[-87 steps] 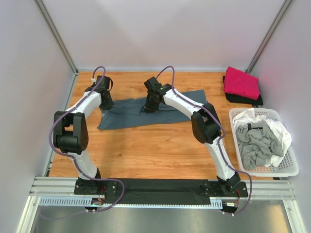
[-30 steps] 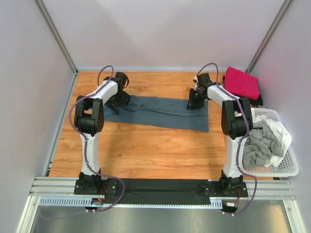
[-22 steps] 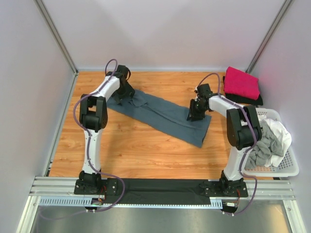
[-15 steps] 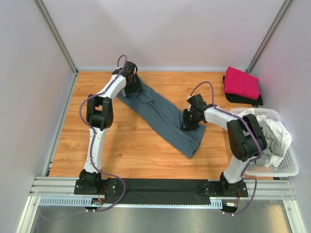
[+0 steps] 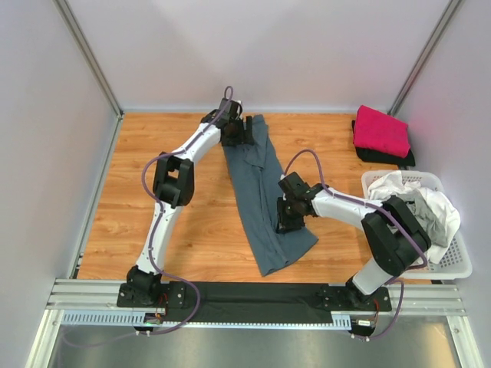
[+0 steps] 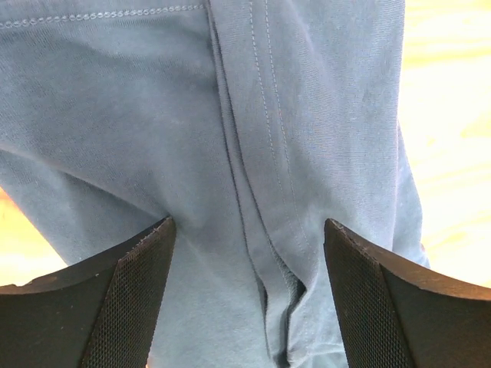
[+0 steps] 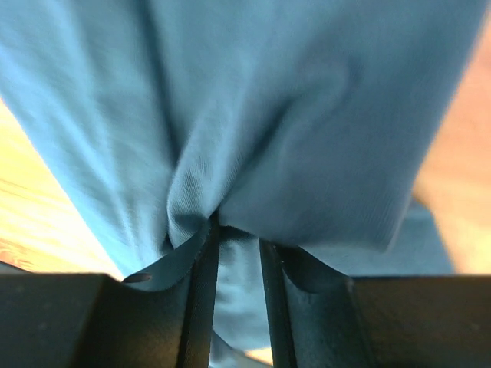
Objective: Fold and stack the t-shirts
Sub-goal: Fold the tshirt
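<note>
Pink t-shirt (image 5: 380, 130) over black t-shirt (image 5: 387, 159) stacked, far-right counter (image 5: 192, 245) corner. Blue-grey t-shirt (image 5: 257, 192) half-folded: right claw (image 5: 285, 218) pinching it, left claw (image 5: 244, 132) released. Grey t-shirt (image 5: 406, 226), white t-shirt (image 5: 441, 207) in basket (image 5: 430, 271) to do.

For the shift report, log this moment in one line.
left gripper: open, over far end of slate blue-grey cloth t-shirt | right gripper: shut on that t-shirt

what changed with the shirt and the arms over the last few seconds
The blue-grey shirt swung from lying crosswise at the far side to running far-to-near in the middle. The left gripper travelled right along the far edge and stands open over the shirt's far end. The right gripper, pinching the cloth, pulled its end toward the near edge. The pink shirt, the black shirt under it and the basket stayed put.
</note>
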Controlling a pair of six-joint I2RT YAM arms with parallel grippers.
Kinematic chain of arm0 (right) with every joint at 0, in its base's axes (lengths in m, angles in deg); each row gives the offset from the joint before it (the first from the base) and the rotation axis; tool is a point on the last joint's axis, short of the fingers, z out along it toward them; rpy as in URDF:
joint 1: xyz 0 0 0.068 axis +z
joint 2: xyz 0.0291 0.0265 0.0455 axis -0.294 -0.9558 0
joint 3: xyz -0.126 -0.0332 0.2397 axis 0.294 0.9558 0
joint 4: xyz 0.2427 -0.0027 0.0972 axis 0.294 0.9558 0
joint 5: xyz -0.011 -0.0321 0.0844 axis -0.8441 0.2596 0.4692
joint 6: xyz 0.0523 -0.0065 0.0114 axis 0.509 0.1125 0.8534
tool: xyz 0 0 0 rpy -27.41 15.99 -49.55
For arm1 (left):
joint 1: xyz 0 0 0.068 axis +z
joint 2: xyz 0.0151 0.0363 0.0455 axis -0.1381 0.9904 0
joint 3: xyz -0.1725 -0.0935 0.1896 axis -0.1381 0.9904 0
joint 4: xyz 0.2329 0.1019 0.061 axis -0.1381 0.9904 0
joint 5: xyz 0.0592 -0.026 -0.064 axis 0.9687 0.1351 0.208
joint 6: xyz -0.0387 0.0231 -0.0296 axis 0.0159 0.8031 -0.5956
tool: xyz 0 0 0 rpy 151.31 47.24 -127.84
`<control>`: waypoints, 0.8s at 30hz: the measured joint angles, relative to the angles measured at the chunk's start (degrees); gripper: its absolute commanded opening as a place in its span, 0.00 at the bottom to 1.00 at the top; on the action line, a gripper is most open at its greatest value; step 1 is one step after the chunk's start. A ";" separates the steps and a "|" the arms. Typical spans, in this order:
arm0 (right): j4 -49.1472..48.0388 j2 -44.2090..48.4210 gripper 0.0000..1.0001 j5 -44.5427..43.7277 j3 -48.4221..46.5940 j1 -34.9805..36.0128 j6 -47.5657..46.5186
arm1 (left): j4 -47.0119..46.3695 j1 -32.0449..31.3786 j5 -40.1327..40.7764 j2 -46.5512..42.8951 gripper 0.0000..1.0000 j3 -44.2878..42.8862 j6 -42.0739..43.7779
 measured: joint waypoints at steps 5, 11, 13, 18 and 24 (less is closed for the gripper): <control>10.64 0.48 0.30 -2.99 -1.16 0.28 3.89 | -1.75 -0.55 0.04 1.01 0.85 -1.33 3.54; 26.84 0.00 0.34 -7.08 -5.68 0.42 4.81 | -4.13 -0.59 -1.05 1.38 0.87 -2.60 5.51; 30.45 0.98 0.35 -8.11 -8.59 0.42 4.17 | -4.74 -0.72 -1.46 1.36 0.88 -3.82 6.49; 32.92 5.03 0.43 -8.13 -21.09 0.42 0.17 | -5.79 -1.53 -1.49 -2.34 0.89 -3.69 6.84; 25.31 9.14 0.47 -4.98 -22.91 0.87 -4.74 | -8.35 -1.92 0.70 -27.04 0.84 20.41 -0.35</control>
